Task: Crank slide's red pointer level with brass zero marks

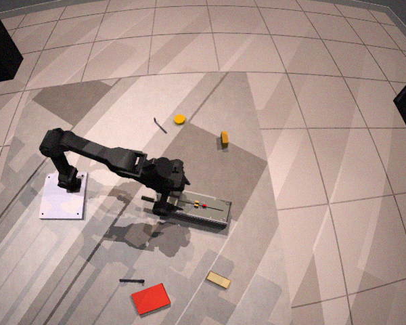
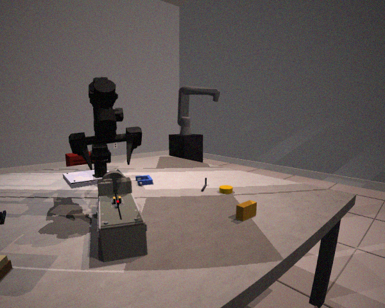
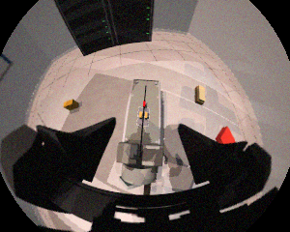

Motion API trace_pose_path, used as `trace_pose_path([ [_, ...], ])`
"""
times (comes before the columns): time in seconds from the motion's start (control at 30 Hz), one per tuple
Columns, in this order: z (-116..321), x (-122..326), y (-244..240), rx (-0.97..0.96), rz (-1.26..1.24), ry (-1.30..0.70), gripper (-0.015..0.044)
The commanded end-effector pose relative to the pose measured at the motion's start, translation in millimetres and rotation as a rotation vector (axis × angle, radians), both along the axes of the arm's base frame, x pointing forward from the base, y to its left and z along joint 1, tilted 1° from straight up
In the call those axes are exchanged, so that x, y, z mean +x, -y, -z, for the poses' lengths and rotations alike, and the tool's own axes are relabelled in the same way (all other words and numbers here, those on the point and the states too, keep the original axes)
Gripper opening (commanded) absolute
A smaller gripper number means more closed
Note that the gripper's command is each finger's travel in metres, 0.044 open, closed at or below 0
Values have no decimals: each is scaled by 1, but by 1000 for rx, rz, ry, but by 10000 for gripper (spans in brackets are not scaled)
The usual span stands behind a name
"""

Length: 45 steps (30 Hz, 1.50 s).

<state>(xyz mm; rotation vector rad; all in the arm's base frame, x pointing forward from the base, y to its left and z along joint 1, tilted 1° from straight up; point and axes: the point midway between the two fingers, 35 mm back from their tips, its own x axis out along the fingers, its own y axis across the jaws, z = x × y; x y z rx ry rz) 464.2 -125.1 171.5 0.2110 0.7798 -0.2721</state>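
The machine (image 1: 214, 214) (image 2: 122, 242) (image 3: 153, 97) is a long grey-green box with a slot along its top and a raised housing at the arm's end. The crank's dark handle (image 1: 147, 198) sticks out at that end, partly hidden by the arm; its lower part is cut off in the wrist view. The red pointer (image 1: 204, 205) (image 2: 117, 201) (image 3: 144, 103) sits in the slot, a little beyond the two brass marks (image 1: 196, 204) (image 3: 143, 115), on the side away from the crank. My gripper (image 1: 185, 196) (image 2: 110, 165) (image 3: 148, 124) is wide open and empty, above the housing, one finger on each side.
An orange block (image 1: 224, 139) (image 2: 246, 210) (image 3: 71, 103), a yellow disc (image 1: 178, 119) (image 2: 226, 189) and a thin dark tool (image 1: 160, 126) lie on one side. A red block (image 1: 150, 298), a black rod (image 1: 131, 280) and a tan block (image 1: 218, 279) lie on the other.
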Motion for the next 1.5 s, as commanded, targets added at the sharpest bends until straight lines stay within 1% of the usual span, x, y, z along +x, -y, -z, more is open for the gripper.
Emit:
trace_pose_path([
  [0.0,-32,-1,0,-6,0,23,440],
  [0.17,-39,-10,-2,-11,0,22,440],
  [0.5,-43,-65,-15,-42,-2,12,440],
  [0.87,-34,-125,-29,-76,-3,2,440],
  [1.03,-30,-128,-30,-78,-3,1,440],
  [1.47,26,-124,-29,-78,-3,1,440],
])
